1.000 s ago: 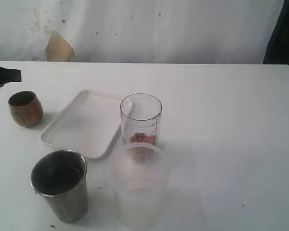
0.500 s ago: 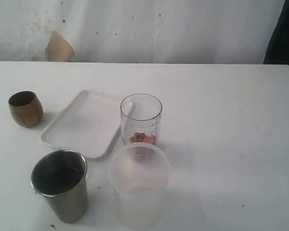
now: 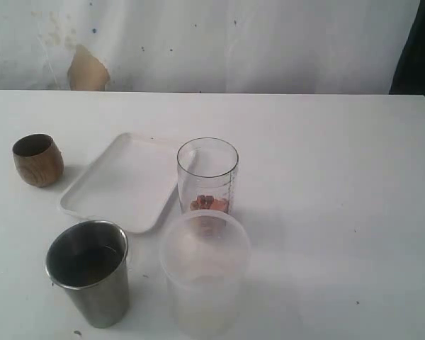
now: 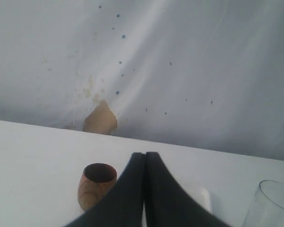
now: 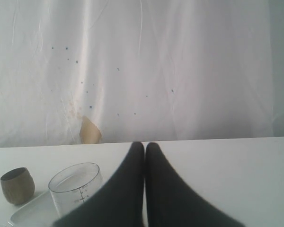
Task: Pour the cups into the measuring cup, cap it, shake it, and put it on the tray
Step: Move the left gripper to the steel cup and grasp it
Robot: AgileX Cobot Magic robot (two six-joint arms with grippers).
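The brown wooden cup [image 3: 37, 160] [image 4: 96, 185] [image 5: 17, 185] stands upright at the table's left. A steel tumbler [image 3: 89, 280] sits at the front left with dark contents. The clear measuring cup [image 3: 207, 177] [image 5: 75, 189] [image 4: 270, 203] stands mid-table beside the white tray [image 3: 124, 182] [image 5: 31, 213], with small reddish-brown pieces at its bottom. Neither gripper appears in the exterior view. My left gripper [image 4: 145, 155] is shut and empty, held above the table short of the wooden cup. My right gripper [image 5: 145, 145] is shut and empty as well.
A wide frosted plastic tub [image 3: 204, 273] stands at the front, right in front of the measuring cup. A white curtain with a brown patch [image 3: 86, 69] backs the table. The table's right half [image 3: 340, 191] holds nothing in view.
The left gripper's dark tip, seen at the far left edge one second ago, has withdrawn out of the exterior view. Cups, tub and tray have not moved.
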